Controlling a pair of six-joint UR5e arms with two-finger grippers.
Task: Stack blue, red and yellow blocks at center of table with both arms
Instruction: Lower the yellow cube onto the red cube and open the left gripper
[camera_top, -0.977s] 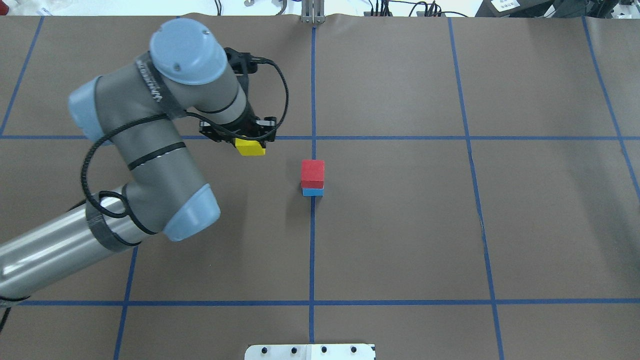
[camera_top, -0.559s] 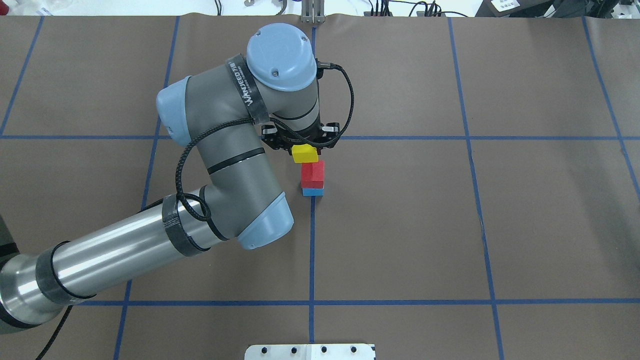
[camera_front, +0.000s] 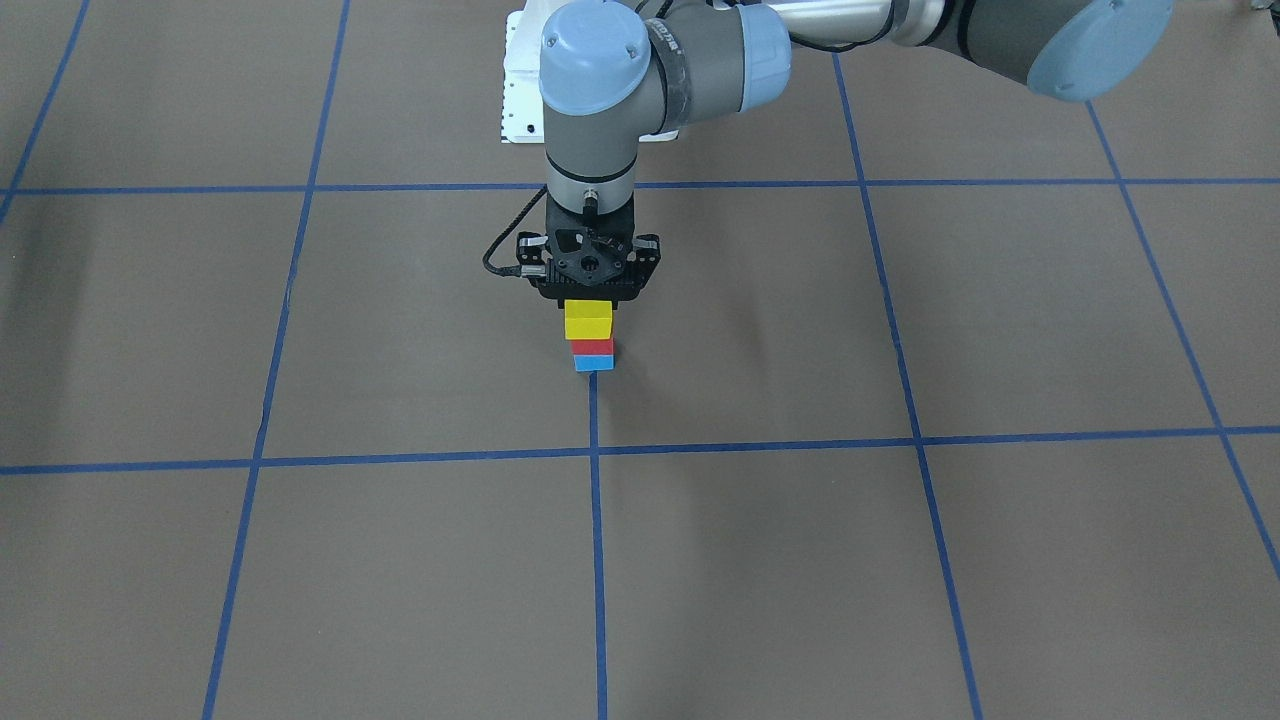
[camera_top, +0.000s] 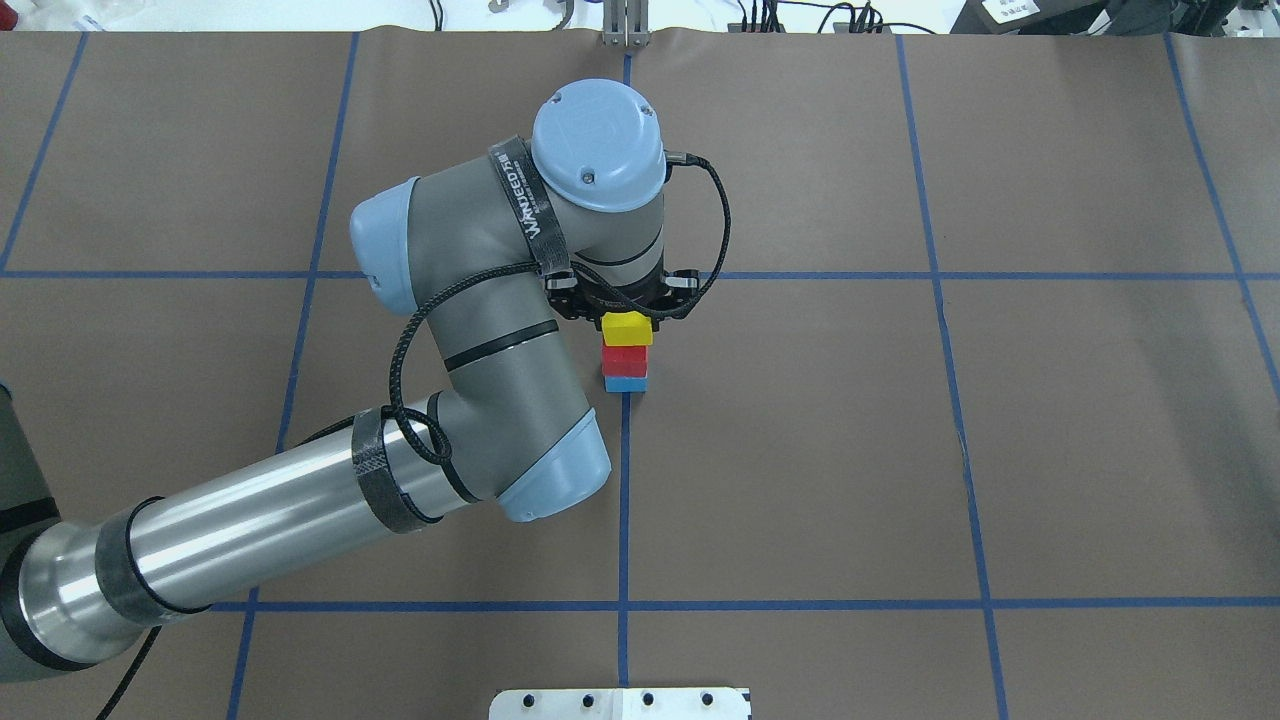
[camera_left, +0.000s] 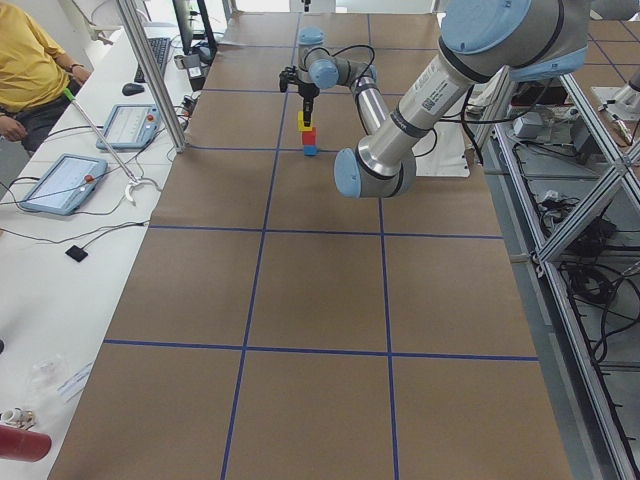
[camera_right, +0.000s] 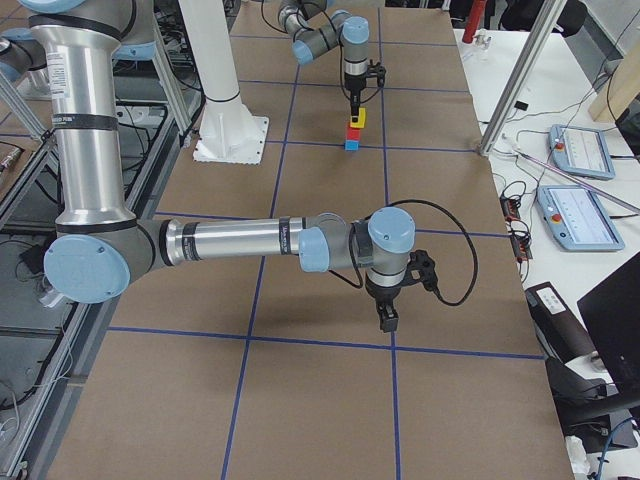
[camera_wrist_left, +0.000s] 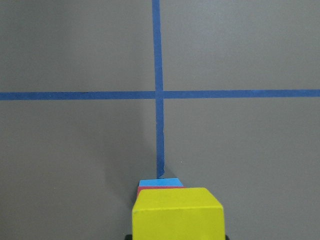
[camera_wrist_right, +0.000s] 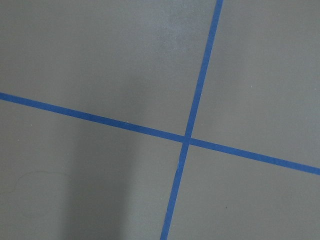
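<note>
The left hand (camera_front: 588, 303) points straight down over the middle of the surface (camera_front: 900, 560). It is closed on the yellow block (camera_front: 587, 320), which it grips by two opposite sides. Directly beneath the hand the red block (camera_front: 592, 347) stands on the blue block (camera_front: 593, 362). The blue one rests on the surface over a blue tape line (camera_front: 596, 520).

The front-facing view lines the three colours up in one column under the hand. The yellow block's lower edge meets the red top there, but that view does not settle whether they touch or are just apart. In the overhead view the wrist joint covers most of the hand, so only the yellow block and the two blocks below it show past the wrist. The left wrist view looks along the held block. Yellow fills the bottom edge of that view, with thin strips of red and blue showing past its far side. A tape crossing (camera_wrist_left: 159, 94) lies farther out from the hand.

The right hand (camera_right: 387, 318) shows clearly only in the exterior right view. It points down from well above the surface, well apart from the left hand and the stack. I cannot tell whether its fingers are spread or closed. Its own wrist view shows just brown surface and another tape crossing.
</note>
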